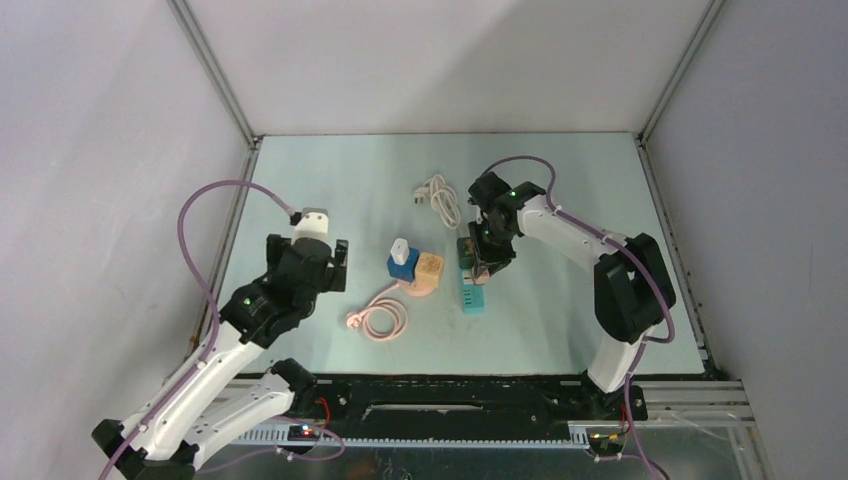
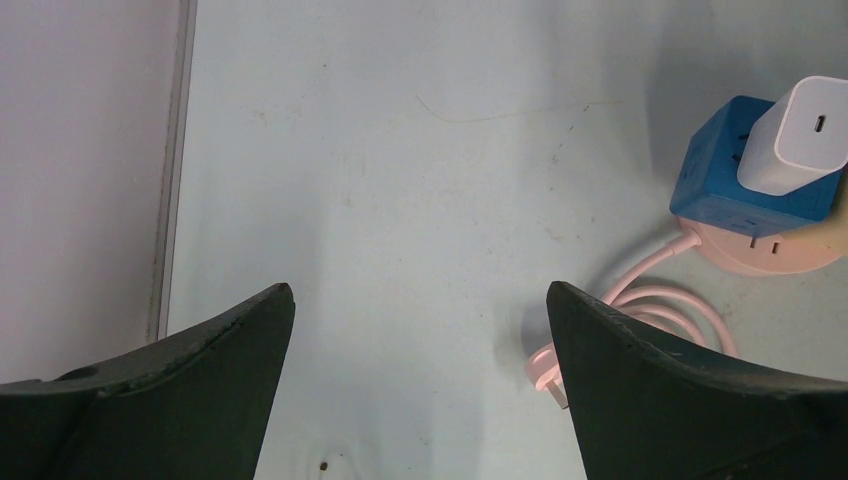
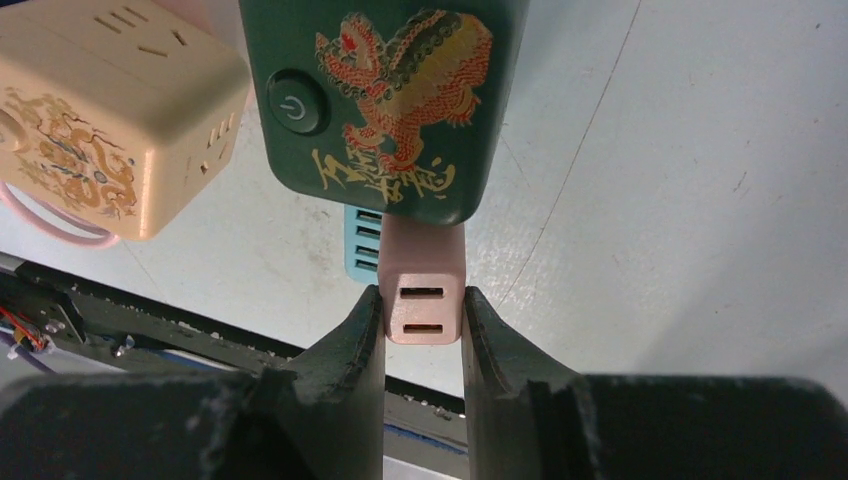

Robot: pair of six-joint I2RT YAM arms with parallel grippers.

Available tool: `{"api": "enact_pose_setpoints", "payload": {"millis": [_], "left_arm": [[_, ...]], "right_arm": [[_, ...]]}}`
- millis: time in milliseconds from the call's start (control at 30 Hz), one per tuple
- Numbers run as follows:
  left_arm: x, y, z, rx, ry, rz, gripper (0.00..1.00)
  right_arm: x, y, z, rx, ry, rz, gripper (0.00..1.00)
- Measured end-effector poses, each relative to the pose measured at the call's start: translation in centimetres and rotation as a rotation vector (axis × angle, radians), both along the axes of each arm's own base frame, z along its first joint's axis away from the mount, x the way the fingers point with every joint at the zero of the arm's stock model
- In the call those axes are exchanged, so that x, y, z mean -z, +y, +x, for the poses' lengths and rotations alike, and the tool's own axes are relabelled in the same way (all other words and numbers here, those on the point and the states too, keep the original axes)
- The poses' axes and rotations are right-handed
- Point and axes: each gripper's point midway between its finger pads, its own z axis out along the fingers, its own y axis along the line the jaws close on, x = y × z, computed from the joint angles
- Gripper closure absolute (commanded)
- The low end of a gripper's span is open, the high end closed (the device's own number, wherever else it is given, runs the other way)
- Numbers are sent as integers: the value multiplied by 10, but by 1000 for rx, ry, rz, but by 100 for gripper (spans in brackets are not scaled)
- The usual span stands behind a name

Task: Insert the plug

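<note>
My right gripper (image 3: 424, 305) is shut on a pink two-port USB charger plug (image 3: 424, 280). The plug's far end points down beside a dark green power cube (image 3: 385, 95) with a dragon print and a power button; its prongs are hidden. In the top view the right gripper (image 1: 478, 262) sits beside this green cube (image 1: 465, 248) at the table's middle. My left gripper (image 2: 420, 300) is open and empty above bare table, left of the sockets; it shows in the top view (image 1: 330, 262) too.
A blue cube (image 1: 402, 265) holding a white charger (image 1: 400, 249) and a beige cube (image 1: 431, 266) sit on a pink round base (image 1: 420, 288) with a coiled pink cable (image 1: 378, 318). A teal adapter (image 1: 473, 298) lies beside the green cube. A white cable (image 1: 440, 195) lies at the back.
</note>
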Motion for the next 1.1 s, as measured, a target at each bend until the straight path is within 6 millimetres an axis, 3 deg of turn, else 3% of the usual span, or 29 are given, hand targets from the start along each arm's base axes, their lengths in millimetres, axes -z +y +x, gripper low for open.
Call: {"api": "enact_pose_setpoints", "payload": {"millis": [1100], "left_arm": [[7, -3, 2, 13, 20, 11, 0]], "right_arm": [[14, 5, 9, -6, 3, -137, 100]]}}
